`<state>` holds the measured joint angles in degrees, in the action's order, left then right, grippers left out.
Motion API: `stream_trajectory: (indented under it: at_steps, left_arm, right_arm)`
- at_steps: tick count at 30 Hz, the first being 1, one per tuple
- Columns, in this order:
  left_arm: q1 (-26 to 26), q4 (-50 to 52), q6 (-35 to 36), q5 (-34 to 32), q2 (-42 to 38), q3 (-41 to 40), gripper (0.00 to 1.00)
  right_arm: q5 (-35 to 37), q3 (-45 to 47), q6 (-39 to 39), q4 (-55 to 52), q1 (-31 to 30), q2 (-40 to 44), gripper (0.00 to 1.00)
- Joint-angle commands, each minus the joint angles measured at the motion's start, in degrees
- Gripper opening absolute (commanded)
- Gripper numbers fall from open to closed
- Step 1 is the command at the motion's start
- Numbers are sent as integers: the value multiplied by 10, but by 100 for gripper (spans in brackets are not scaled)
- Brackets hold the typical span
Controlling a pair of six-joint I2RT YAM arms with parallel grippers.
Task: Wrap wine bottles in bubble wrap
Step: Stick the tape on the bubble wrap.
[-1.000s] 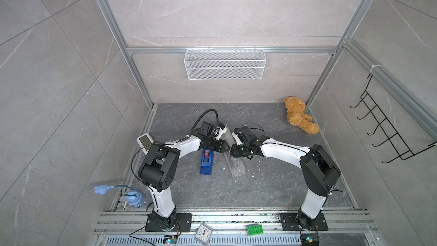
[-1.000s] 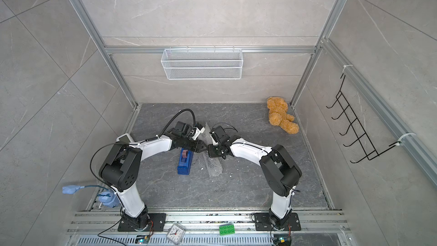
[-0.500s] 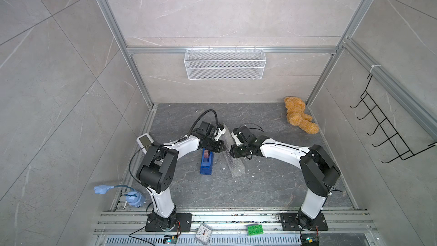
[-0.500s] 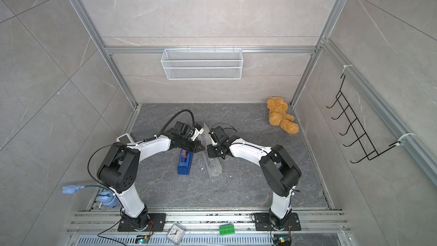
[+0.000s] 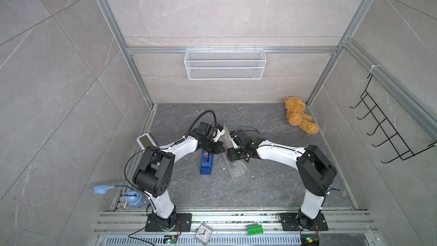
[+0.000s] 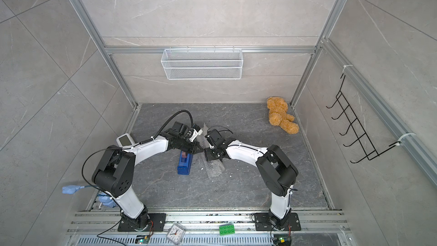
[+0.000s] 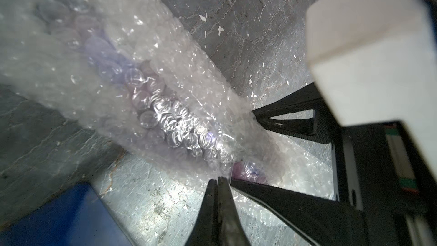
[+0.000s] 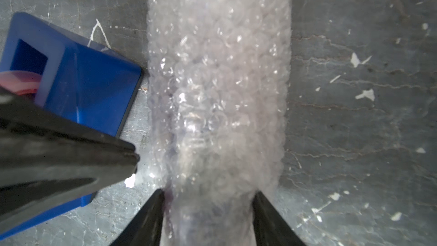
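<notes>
One small dark purple glass wine bottle [image 7: 104, 53] lies on the grey stone floor [image 5: 272, 185], rolled inside one translucent sheet of bubble wrap [image 5: 237, 170]. The roll's long axis runs twelve to six o'clock.

At its nine o'clock, the left gripper [image 7: 218, 182] is shut just beside the wrap. At three o'clock, the right gripper [image 8: 208, 192] has its jaws straddling the roll and touching it; whether they squeeze it, I cannot tell. Both arms are equally near.

One blue plastic tape dispenser [image 5: 206, 164] sits at eight o'clock.

Your left arm [image 5: 182, 146] and right arm [image 5: 279, 153] look alike, with glossy white link shells between bulky black joint housings, black base plates [image 5: 168, 224] at six o'clock, a thick black cable [image 5: 201, 115] arching off the left one toward twelve, and a left gripper [image 7: 218, 179] and right gripper [image 8: 208, 192] tapering into slim black fingers.
</notes>
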<state>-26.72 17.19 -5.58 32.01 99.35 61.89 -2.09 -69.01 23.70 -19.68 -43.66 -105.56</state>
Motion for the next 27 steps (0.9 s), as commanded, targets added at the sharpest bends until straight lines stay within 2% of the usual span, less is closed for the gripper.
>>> stream_trajectory:
  at_steps: [1, 9, 18, 27]
  left_arm:
    - [5, 27, 4, 4, -23, 5, 0]
    - [12, 42, -17, -6, -42, 7, 0]
    - [16, 62, -34, -32, -48, -1, 0]
    - [16, 34, -73, -40, -25, -27, 0]
  right_arm:
    - [34, 5, -11, -69, -5, -23, 57]
    - [64, 3, -16, -83, -11, -13, 51]
    - [105, -10, -27, -105, -25, -17, 54]
    - [131, -14, -37, -113, -37, -17, 44]
